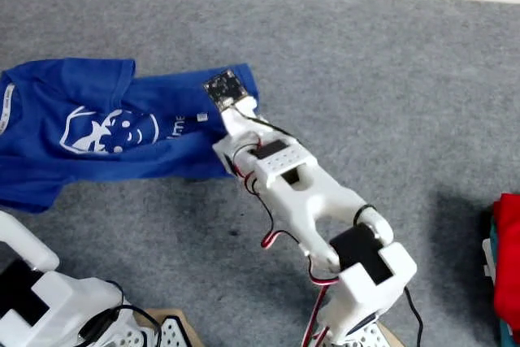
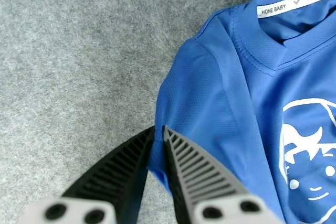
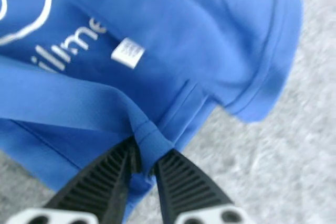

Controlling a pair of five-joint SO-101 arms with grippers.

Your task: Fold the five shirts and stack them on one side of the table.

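Grey felt tabletop (image 1: 390,79); left gripper (image 2: 159,129) is shut and empty above the blue shirt's sleeve, right gripper (image 3: 144,153) pinches the shirt near the hem.

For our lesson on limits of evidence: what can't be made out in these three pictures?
High view: the blue shirt runs past the left edge.
High view: the red cloth is cut by the right edge; its kind and fold are unclear.
High view: the right arm covers the blue shirt's corner.

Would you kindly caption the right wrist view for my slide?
Right gripper shut on a fold of the blue shirt above the grey table.
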